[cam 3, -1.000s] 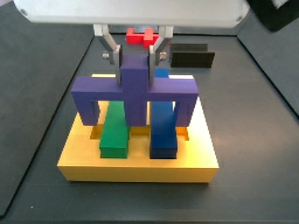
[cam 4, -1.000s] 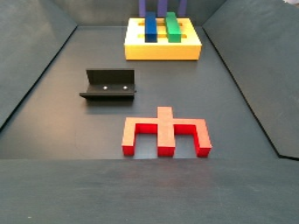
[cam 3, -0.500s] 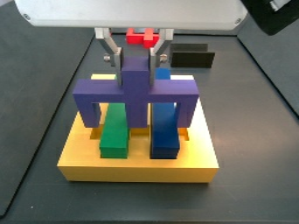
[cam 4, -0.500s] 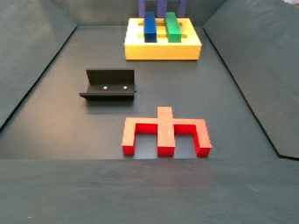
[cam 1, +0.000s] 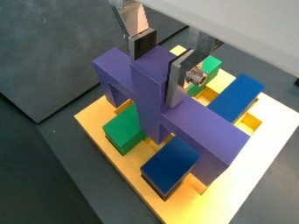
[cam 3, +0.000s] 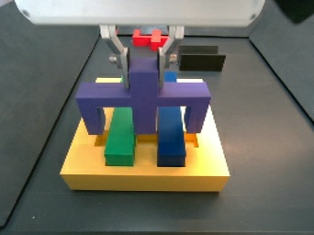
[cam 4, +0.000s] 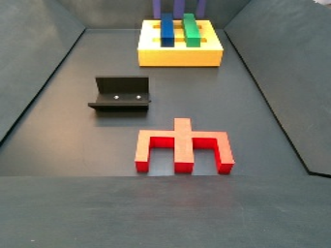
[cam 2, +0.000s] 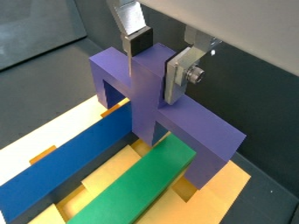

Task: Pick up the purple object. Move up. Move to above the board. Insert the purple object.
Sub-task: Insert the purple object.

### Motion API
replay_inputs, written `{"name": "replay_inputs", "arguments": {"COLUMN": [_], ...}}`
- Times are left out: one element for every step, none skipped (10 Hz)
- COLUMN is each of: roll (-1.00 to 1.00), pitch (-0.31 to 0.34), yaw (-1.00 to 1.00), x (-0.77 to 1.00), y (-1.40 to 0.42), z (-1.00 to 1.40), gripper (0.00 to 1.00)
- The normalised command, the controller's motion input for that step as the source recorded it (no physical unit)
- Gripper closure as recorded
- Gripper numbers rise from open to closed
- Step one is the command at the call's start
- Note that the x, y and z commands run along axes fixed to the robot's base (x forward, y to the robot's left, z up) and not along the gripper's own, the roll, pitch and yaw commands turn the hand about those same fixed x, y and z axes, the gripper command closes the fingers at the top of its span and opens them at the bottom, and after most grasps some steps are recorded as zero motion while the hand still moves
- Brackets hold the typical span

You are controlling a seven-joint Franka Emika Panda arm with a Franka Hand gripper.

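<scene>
Your gripper (cam 3: 143, 58) sits over the yellow board (cam 3: 145, 171), jaws clamped on the upright stem of the purple object (cam 3: 142, 94). In both wrist views the silver finger plates press flat against opposite faces of that stem (cam 1: 155, 70) (cam 2: 149, 63); dark pads show at the contact.

The purple object is a three-legged piece: a wide crossbar with legs pointing down toward the board. In a side view its outer legs straddle the green block (cam 3: 119, 138) and the blue block (cam 3: 172, 139), with the middle leg between the two. In a wrist view the crossbar (cam 2: 158, 101) lies across the green bar (cam 2: 135, 186) and the blue bar (cam 2: 65, 171). The legs are not seated in the board.

Green and blue blocks lie side by side on the board, running near to far, green on the left in that side view.

In a side view from the far end, the board (cam 4: 180, 57) stands at the far end of the dark floor, with purple, blue and green showing at its top. The fixture (cam 4: 122, 94) stands nearer, to the left. A red three-legged piece (cam 4: 185, 147) lies flat on the floor nearest the camera, well apart from the board. The same red piece (cam 3: 150, 39) shows beyond the gripper in a side view, with the fixture (cam 3: 204, 59) to its right.
</scene>
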Motion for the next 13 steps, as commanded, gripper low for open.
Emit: {"name": "replay_inputs", "arguments": {"roll": [-0.05, -0.01, 0.00, 0.00, 0.07, 0.18, 0.13, 0.09, 0.14, 0.12, 0.13, 0.15, 0.10], "pitch": [-0.027, -0.010, -0.024, -0.076, -0.051, -0.050, -0.063, -0.063, -0.050, 0.000, 0.000, 0.000, 0.000], "yaw": [0.03, 0.05, 0.08, 0.11, 0.15, 0.22, 0.21, 0.14, 0.08, 0.00, 0.00, -0.07, -0.15], "x": [0.14, 0.15, 0.00, -0.17, -0.06, -0.09, -0.04, 0.00, 0.00, 0.20, 0.15, 0.05, 0.00], "y": [0.00, 0.00, 0.01, 0.08, 0.00, 0.00, -0.06, -0.12, -0.11, -0.10, 0.00, 0.00, -0.06], "z": [-0.10, -0.07, -0.05, 0.00, -0.08, -0.21, -0.31, -0.36, -0.36, -0.28, -0.24, -0.15, -0.03], "gripper": [1.00, 1.00, 1.00, 1.00, 1.00, 1.00, 1.00, 1.00, 1.00, 1.00, 1.00, 1.00, 1.00]}}
